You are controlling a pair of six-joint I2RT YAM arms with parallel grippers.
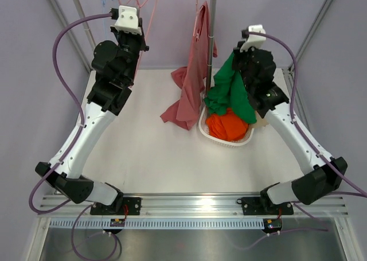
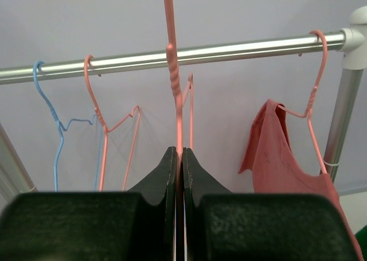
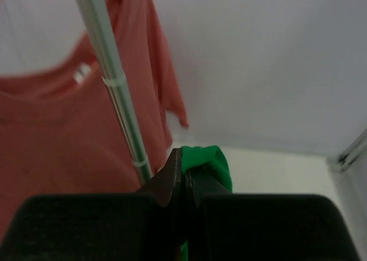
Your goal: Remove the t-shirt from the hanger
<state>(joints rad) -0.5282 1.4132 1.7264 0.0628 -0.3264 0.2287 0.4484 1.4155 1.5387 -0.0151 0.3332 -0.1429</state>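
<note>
My left gripper point(image 2: 179, 158) is raised to the clothes rail point(image 2: 229, 47) and is shut on the thin stem of a bare pink hanger point(image 2: 172, 71). In the top view the left gripper point(image 1: 139, 30) is at the back left, with the hanger wire point(image 1: 150, 14) running up past it. My right gripper point(image 3: 183, 160) is shut on a fold of a green t-shirt point(image 3: 211, 162). The green t-shirt point(image 1: 232, 92) hangs from the right gripper point(image 1: 237, 54) down into the white basket point(image 1: 221, 140).
A salmon-pink t-shirt point(image 1: 192, 83) hangs on a pink hanger point(image 2: 312, 89) at the rail's right end, its hem on the table. An orange garment point(image 1: 227, 126) lies in the basket. A blue hanger point(image 2: 54, 117) and another pink hanger point(image 2: 100, 120) hang further left. The rack's upright pole point(image 3: 114, 83) stands close to my right gripper.
</note>
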